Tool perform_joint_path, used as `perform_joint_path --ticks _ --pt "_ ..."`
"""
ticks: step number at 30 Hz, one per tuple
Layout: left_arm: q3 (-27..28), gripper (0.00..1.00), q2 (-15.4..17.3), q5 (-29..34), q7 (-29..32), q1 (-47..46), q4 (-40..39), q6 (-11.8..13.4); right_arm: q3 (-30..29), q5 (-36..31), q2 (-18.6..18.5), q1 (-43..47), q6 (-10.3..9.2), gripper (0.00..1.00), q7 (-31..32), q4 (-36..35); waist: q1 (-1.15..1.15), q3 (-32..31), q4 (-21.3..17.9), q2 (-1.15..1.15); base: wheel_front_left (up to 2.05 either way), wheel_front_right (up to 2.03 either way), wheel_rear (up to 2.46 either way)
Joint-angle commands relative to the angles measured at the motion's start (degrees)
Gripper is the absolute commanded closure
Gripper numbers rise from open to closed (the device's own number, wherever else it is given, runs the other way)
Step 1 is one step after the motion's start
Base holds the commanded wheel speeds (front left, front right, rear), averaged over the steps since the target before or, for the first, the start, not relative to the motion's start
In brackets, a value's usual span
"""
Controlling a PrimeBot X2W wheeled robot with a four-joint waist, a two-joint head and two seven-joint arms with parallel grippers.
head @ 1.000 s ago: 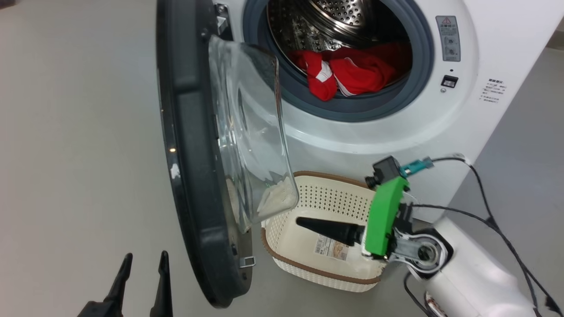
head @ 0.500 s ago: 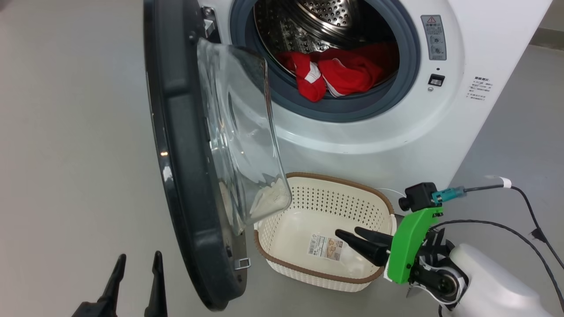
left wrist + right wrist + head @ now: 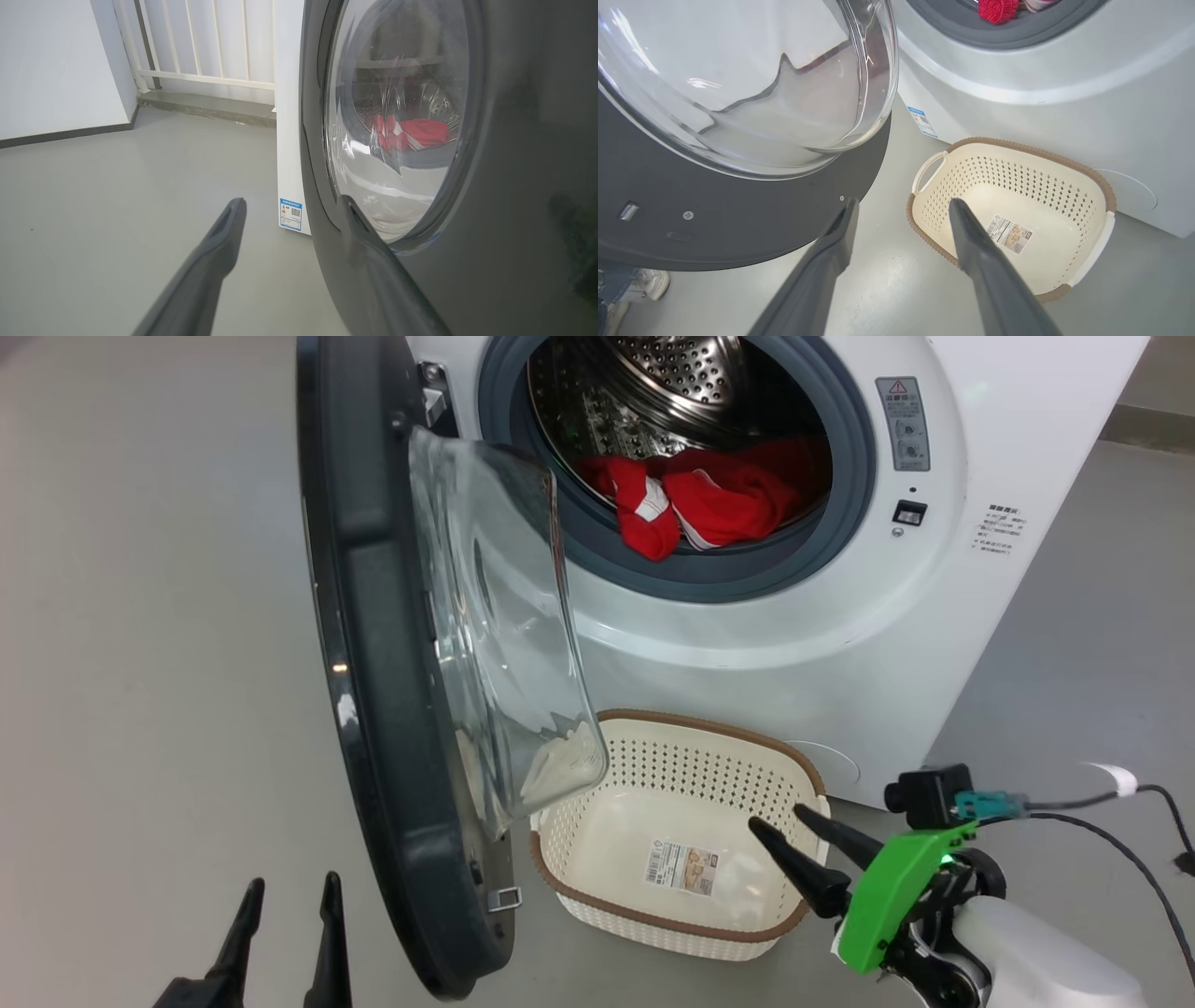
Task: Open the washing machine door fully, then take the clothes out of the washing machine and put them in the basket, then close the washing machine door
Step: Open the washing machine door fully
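Swung wide and standing edge-on down the left-centre of the head view: large round washing machine door (image 3: 373, 663) with glossy black rim and bulging clear glass porthole. Behind it, across the upper right: big white boxy front-loading washing machine (image 3: 794, 653). Heaped at the front of the steel drum, upper centre, against the grey gasket: bright red fabric clothes (image 3: 709, 504) with white trim, well apart from both tools. On the grey floor (image 3: 140, 663) below the opening, lower centre: small cream-white perforated plastic basket (image 3: 681, 765) with brown woven-look rim, paper label (image 3: 684, 868) lying inside. Right tool (image 3: 777, 815) at lower right, released, long dark fingers spread, tips over the basket's right end, clothes high above in frame. Left tool (image 3: 291, 885) at lower left, likewise released, gripping nothing, just left of the door's outer face.
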Motion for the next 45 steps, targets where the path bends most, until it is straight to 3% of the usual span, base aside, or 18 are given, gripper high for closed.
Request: perform_joint_path --ticks 1,7,17,27,32,45 --pt "2.07 0.00 0.89 0.59 -0.70 -1.12 -0.98 -0.42 1.21 -1.48 -0.63 0.09 0.10 0.00 -3.49 -0.50 0.00 -0.06 -0.10 0.00 0.00 0.00 0.00" --pt "2.45 0.00 0.89 0.53 -0.70 -0.83 -0.99 -0.37 2.52 -6.44 -1.17 -0.29 0.10 0.00 -9.47 0.09 0.00 -0.19 -0.63 0.00 0.00 0.00 0.00" --pt "2.83 0.00 0.89 0.65 -0.70 -0.80 -1.03 -0.42 -18.90 -27.47 2.05 7.32 0.10 0.00 -9.62 -9.60 0.00 -0.28 -1.01 0.00 0.00 0.00 0.00" --pt "2.80 0.00 0.89 0.89 -0.70 -0.45 -1.05 -0.46 -32.87 -42.14 7.48 16.54 0.10 0.00 -9.62 -18.02 0.00 -0.73 -0.71 0.00 0.00 0.00 0.00" --pt "2.88 0.00 0.89 1.00 -0.70 0.02 -1.18 -0.41 -37.31 -45.76 9.86 20.18 0.10 0.00 -9.63 -19.39 0.00 -1.15 -0.64 0.00 0.00 0.00 0.00" --pt "2.56 0.00 0.89 0.84 -0.70 0.22 -1.22 -0.24 -40.15 -49.63 11.58 22.08 0.10 0.00 -9.63 -17.45 0.00 -1.10 -0.55 0.00 0.00 0.00 0.00"
